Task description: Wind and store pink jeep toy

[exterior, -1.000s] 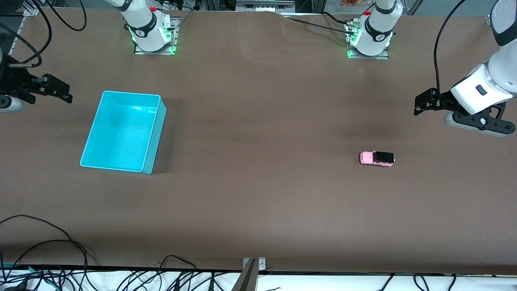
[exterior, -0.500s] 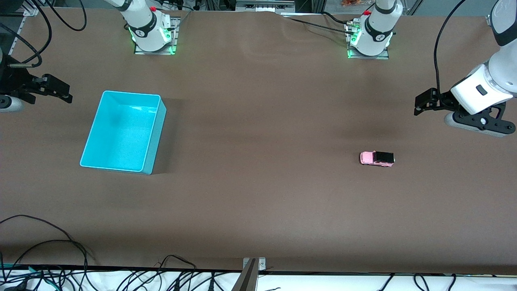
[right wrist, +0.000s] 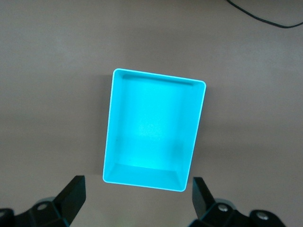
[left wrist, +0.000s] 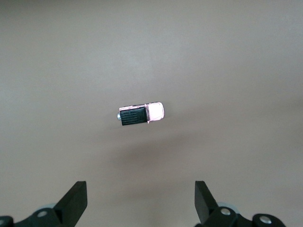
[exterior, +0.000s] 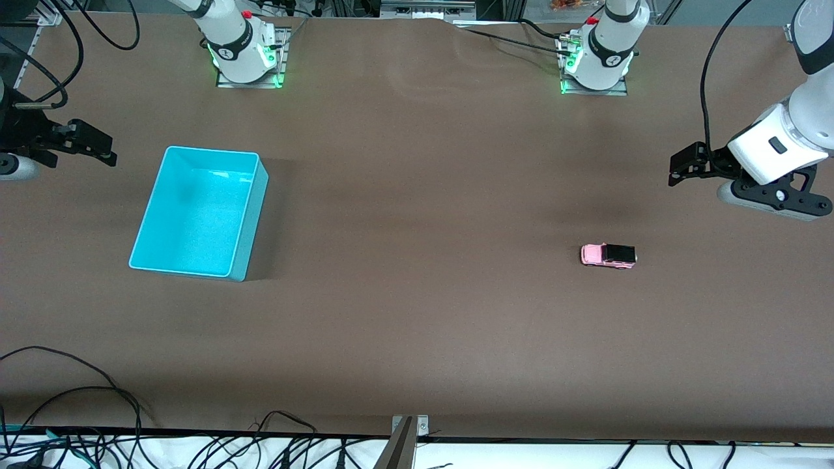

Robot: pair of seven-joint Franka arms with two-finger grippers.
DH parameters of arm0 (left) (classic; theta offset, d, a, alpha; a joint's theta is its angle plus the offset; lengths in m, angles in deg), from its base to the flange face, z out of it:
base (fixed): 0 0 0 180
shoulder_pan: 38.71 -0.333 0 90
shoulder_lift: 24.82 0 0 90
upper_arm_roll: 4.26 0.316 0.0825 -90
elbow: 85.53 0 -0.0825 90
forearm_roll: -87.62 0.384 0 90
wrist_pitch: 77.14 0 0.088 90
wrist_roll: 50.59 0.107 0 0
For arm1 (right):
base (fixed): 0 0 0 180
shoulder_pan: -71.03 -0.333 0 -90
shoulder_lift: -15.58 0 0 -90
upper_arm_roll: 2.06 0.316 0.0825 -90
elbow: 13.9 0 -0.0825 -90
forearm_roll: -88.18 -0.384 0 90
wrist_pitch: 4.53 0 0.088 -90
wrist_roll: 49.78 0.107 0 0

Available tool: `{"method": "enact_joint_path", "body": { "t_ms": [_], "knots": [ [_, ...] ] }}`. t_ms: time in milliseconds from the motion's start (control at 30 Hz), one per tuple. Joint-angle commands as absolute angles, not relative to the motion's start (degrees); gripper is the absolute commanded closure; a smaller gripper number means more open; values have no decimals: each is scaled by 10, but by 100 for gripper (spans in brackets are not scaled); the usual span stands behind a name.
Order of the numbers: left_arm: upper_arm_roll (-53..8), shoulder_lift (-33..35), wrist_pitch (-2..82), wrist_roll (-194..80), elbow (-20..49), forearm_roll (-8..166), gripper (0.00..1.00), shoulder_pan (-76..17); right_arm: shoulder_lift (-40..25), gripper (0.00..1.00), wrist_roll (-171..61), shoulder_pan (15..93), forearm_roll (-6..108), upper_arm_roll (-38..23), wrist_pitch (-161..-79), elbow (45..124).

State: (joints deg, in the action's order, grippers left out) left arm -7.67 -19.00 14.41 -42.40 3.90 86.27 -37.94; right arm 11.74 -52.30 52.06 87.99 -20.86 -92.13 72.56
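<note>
Two things on the brown worktop: pink jeep toy and a turquoise bin, well apart.

Pink jeep toy sits on its wheels toward the left arm's end of the worktop, nothing touching it. Pink hood points toward the bin, black roof and rear toward the left arm's end. In the left wrist view it shows from above, between the fingers' line of sight, bare worktop all round.

Turquoise bin sits toward the right arm's end, open side up, nothing inside.

Left tool: up in the air over bare worktop at the left arm's end, fingers spread wide, holding nothing. Fingertips show at the frame edge.

Right tool: up over the worktop edge at the right arm's end, beside the bin, fingers spread wide, holding nothing.
</note>
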Motion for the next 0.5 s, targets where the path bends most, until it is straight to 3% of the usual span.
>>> {"method": "enact_joint_path", "body": {
  "t_ms": [0, 467],
  "knots": [
    [-79, -178, 132, -410, 20, 877, 0, -380, 120, 0, -523, 522, 870, -209, -922, 721],
    [-79, -139, 135, -311, 21, 876, 0, -378, 120, 0, -523, 522, 870, -209, -922, 721]
  ]
}}
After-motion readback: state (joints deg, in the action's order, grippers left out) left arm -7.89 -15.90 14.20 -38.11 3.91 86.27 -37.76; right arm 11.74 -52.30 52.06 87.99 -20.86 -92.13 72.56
